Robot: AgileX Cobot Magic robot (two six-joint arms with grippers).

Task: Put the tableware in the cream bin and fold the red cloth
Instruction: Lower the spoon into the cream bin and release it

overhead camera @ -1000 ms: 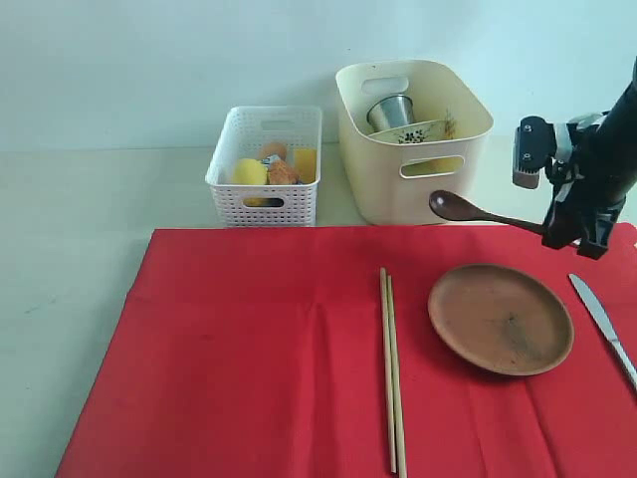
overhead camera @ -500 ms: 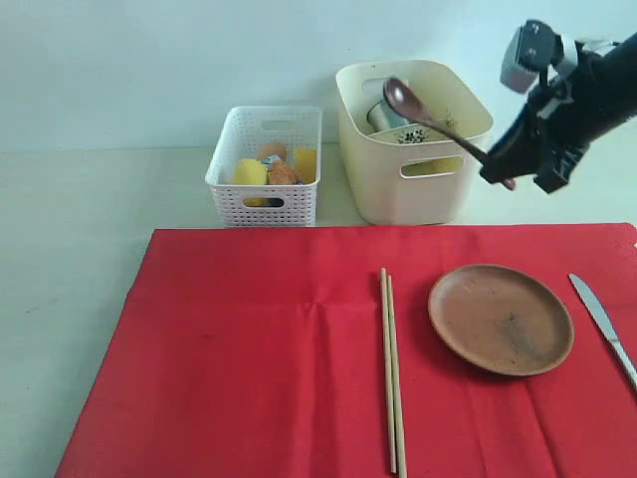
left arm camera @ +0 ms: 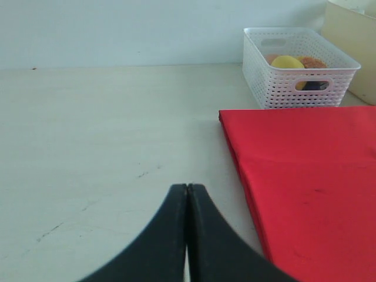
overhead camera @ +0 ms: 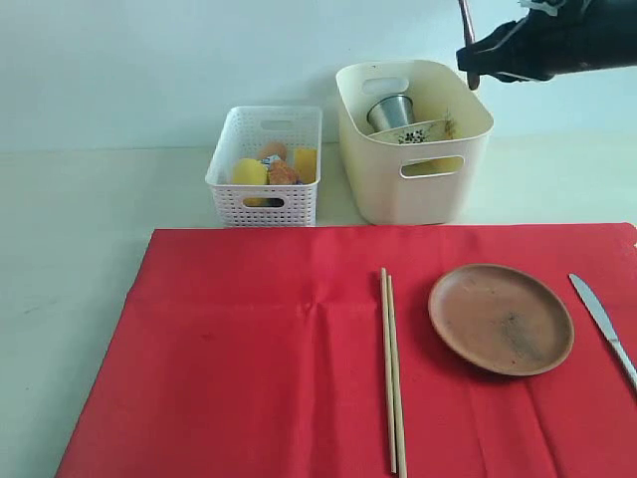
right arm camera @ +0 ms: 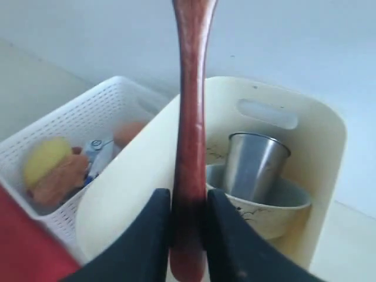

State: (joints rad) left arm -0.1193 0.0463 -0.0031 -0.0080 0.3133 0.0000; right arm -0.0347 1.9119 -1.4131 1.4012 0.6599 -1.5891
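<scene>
Holding the dark brown long-handled spoon (right arm camera: 191, 117) upright, the right gripper (right arm camera: 188, 235) is clenched on its handle.
Below that gripper stands the tall cream plastic bin (right arm camera: 129, 200), with the steel cup (right arm camera: 255, 164) and pale patterned bowl (right arm camera: 264, 211) inside. The round brown plate (overhead camera: 501, 319), wooden chopsticks (overhead camera: 391, 368) and silver knife (overhead camera: 602, 324) lie well away from it on the bright red cloth (overhead camera: 249, 349). The left gripper (left arm camera: 187, 194) is closed on nothing, with the cloth's edge near it.

The left pincer (left arm camera: 187, 191) is held well above the table with both jaws pressed together. The right arm (overhead camera: 567, 40) reaches in high. The right pincer (right arm camera: 188, 200) is clamped on the dark spoon (right arm camera: 191, 88), which stands upright.
</scene>
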